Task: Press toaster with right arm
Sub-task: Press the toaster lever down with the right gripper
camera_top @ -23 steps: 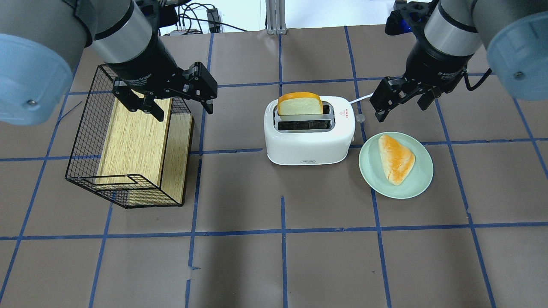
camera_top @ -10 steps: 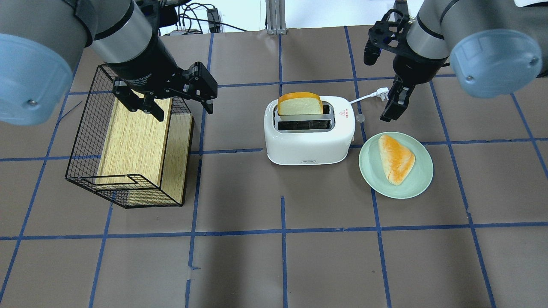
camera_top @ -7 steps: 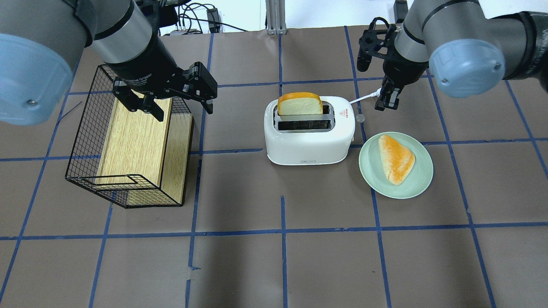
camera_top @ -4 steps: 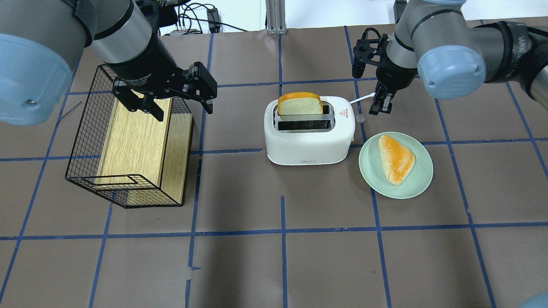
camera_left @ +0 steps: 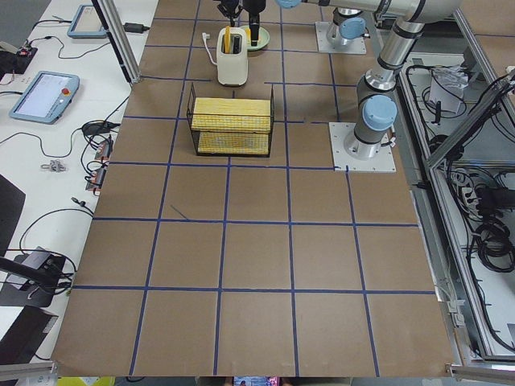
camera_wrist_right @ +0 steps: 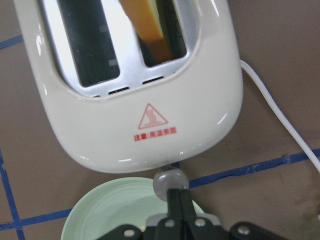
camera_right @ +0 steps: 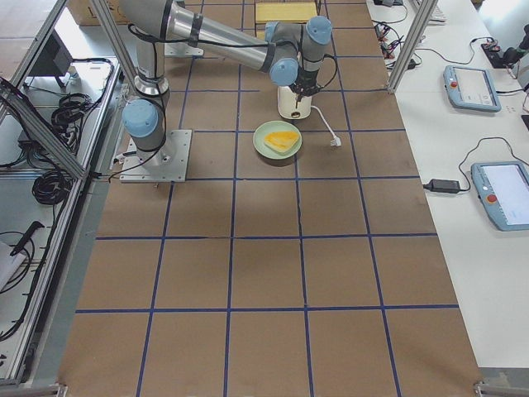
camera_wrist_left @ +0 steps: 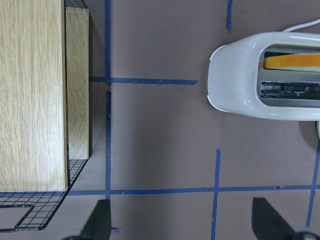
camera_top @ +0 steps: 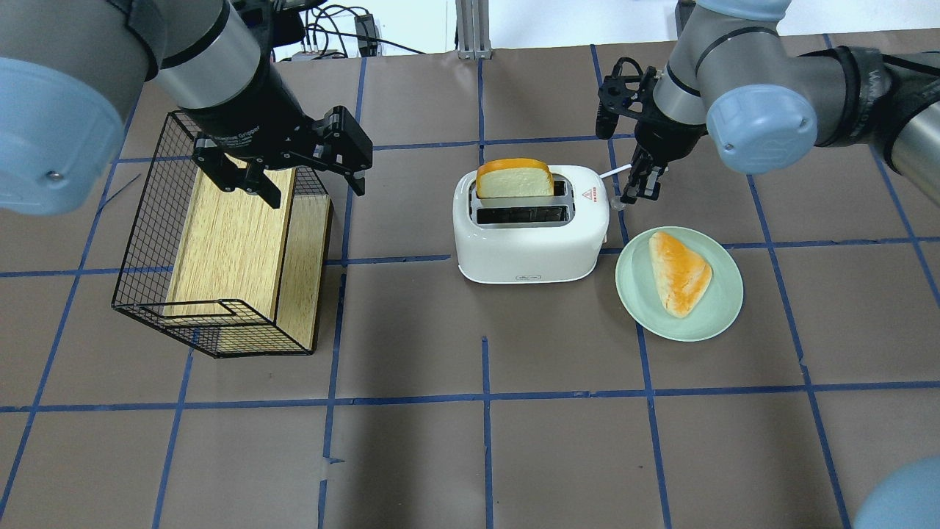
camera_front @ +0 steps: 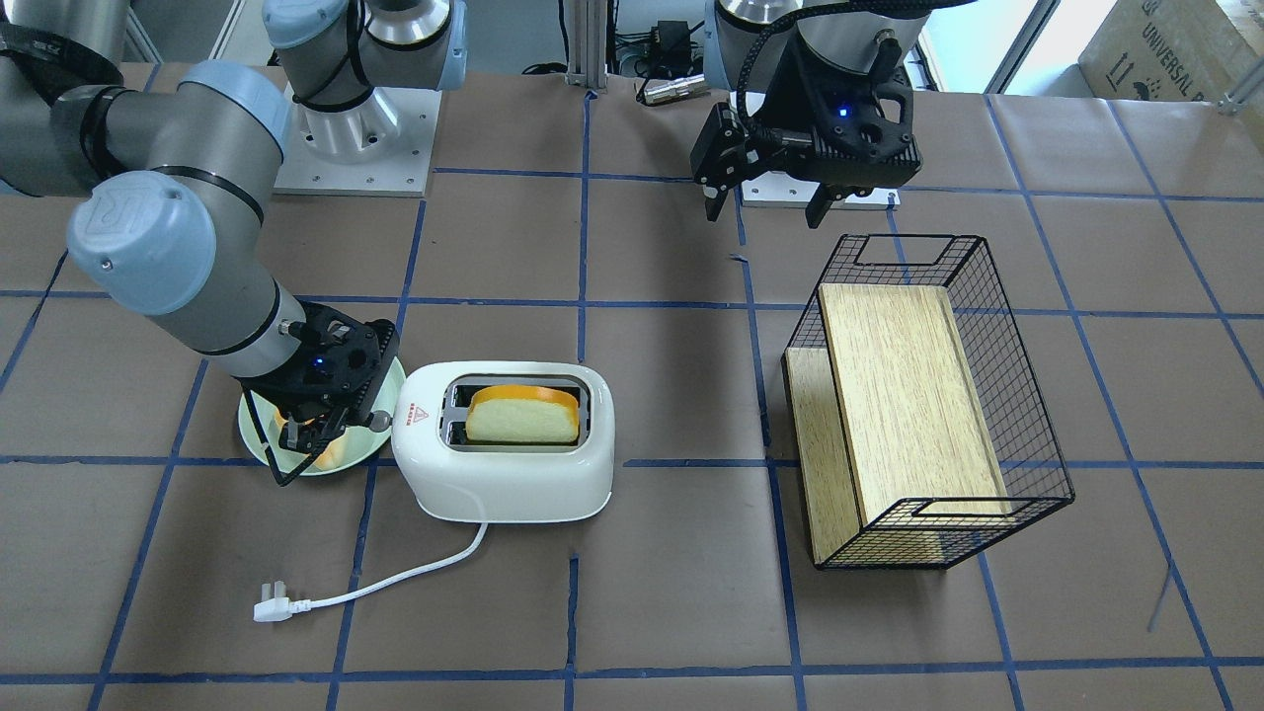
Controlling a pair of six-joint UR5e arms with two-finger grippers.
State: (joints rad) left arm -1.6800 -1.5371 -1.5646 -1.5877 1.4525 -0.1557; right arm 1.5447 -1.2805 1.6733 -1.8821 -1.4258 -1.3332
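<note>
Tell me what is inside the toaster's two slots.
In the toaster, the slot farther from the robot holds a bread slice with an orange crust, sticking up out of it. The nearer slot shows only dark wire guides. The slice's lower part is hidden inside.

Black wire basket (camera_top: 150, 220) holds a wooden block (camera_top: 228, 235) on the bench (camera_top: 485, 455). Pale green plate (camera_top: 716, 312), well apart, carries one bread piece (camera_top: 679, 272).

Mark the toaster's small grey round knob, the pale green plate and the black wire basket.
small grey round knob (camera_wrist_right: 170, 182): right wrist view, centre of the ball.
pale green plate (camera_top: 721, 308): overhead view, bare right-hand part of the dish.
black wire basket (camera_top: 158, 220): overhead view, left mesh wall.
</note>
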